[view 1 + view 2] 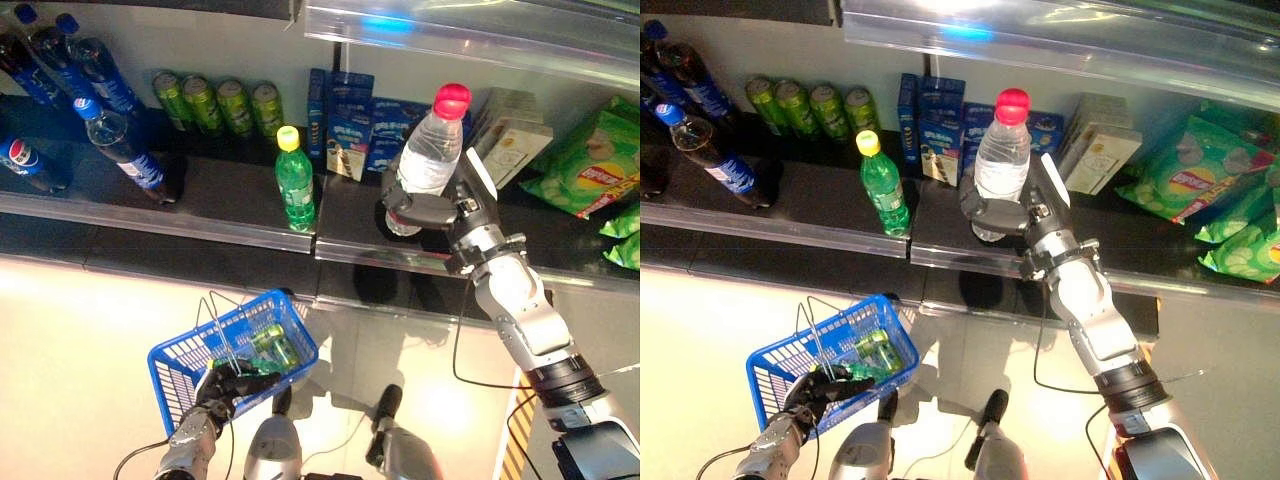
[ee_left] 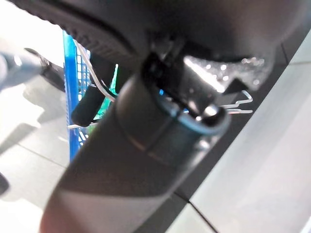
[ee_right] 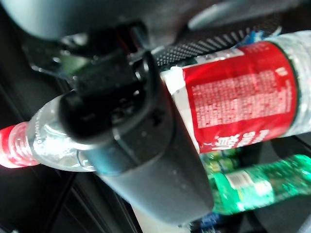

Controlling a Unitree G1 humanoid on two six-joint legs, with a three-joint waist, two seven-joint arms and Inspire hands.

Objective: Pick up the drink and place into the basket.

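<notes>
From the left eye view, the right hand [image 1: 432, 210] has its fingers curled round the lower body of the water bottle [image 1: 430, 155], which is held tilted, lifted off the shelf [image 1: 215, 195], just right of a green bottle [image 1: 294, 180]; the water looks full, so I judge it fairly heavy, its thin plastic smooth and likely to give under a squeeze, and the labelled middle seems the surest place to hold. In the right eye view the left hand [image 1: 820, 388] is closed on the wire handle of the blue basket [image 1: 775, 365], low and well apart from the shelf, with a green can [image 1: 875, 350] already inside. The left wrist view is mostly filled by the hand's own dark bulk; only slivers of blue mesh and wire show. The right wrist view shows the red label and red cap past the fingers, but the bottle's base cannot be made out
</notes>
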